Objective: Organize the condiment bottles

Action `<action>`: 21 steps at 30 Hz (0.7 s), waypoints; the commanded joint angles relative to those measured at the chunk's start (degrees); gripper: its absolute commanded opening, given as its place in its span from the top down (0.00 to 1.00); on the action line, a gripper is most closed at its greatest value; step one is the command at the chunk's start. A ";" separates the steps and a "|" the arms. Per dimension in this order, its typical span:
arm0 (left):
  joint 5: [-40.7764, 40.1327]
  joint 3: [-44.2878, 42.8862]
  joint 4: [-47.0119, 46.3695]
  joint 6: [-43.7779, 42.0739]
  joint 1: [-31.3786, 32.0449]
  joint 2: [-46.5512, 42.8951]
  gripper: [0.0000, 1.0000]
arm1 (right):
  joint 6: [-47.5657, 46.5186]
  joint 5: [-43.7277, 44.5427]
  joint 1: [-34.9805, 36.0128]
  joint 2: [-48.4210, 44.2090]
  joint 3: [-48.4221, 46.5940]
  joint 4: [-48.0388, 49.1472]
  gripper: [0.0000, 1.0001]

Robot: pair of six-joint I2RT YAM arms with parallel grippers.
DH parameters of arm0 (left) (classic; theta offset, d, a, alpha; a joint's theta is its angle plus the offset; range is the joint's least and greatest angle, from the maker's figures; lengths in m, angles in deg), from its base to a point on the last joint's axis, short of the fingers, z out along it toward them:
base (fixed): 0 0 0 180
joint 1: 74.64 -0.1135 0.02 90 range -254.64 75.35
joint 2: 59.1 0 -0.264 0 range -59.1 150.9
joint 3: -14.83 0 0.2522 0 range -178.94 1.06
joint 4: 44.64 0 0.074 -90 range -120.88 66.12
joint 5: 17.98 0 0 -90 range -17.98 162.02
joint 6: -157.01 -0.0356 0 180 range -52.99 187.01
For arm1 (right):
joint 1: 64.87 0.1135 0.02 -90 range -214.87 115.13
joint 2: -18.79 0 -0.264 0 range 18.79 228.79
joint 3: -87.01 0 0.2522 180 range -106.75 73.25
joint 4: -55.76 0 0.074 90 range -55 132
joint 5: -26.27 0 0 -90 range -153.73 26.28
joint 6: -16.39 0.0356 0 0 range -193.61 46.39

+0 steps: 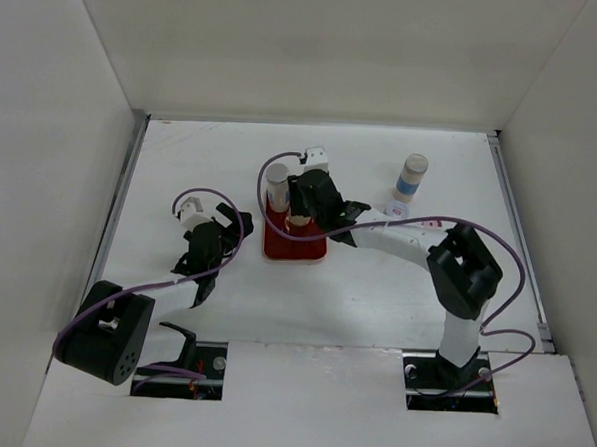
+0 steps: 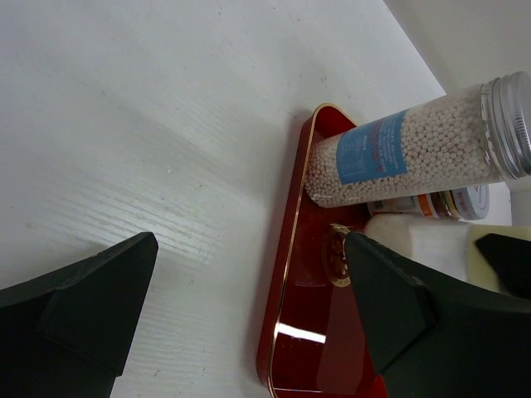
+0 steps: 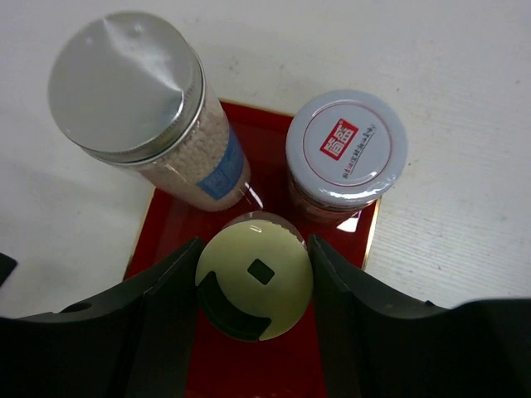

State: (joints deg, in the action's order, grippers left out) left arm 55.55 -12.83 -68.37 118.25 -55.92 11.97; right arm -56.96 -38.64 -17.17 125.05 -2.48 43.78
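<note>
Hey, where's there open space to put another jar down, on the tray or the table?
The red tray is bare at its near end. The table is open left of the tray, beyond the left gripper. Crowded: the tray's far end, where the right gripper holds the yellow-capped jar beside the silver-capped jar and white-capped jar.

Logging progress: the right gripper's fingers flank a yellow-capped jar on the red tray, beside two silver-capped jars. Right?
Not quite. The right wrist view shows one silver-capped jar and one white-capped jar with a red logo; the rest holds.
</note>
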 commanded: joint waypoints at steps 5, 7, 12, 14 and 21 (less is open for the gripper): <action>0.03 -0.17 -2.76 0.44 -0.48 -0.85 0.00 | -0.47 -2.93 -0.90 3.25 -5.05 4.19 0.53; 0.47 -0.35 -2.76 0.44 -0.66 -0.41 0.00 | -0.30 -2.93 -0.90 3.87 -5.05 4.37 0.50; 0.29 -0.44 -2.85 0.44 -0.48 0.03 0.00 | -0.30 -2.84 -0.73 3.26 -4.26 4.02 0.25; 0.47 -0.44 -2.85 0.44 -0.57 -0.14 0.00 | -0.30 -2.93 -0.73 1.33 -3.21 3.76 0.22; 0.65 -0.35 -2.85 0.52 -0.40 -0.66 0.00 | 1.55 -2.23 -2.47 -14.56 10.22 4.46 0.23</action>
State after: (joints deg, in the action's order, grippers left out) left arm 55.79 -12.83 -68.40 118.27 -56.25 11.97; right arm -56.86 -41.51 -18.26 119.67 4.34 44.27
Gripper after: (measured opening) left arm 0.997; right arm 0.779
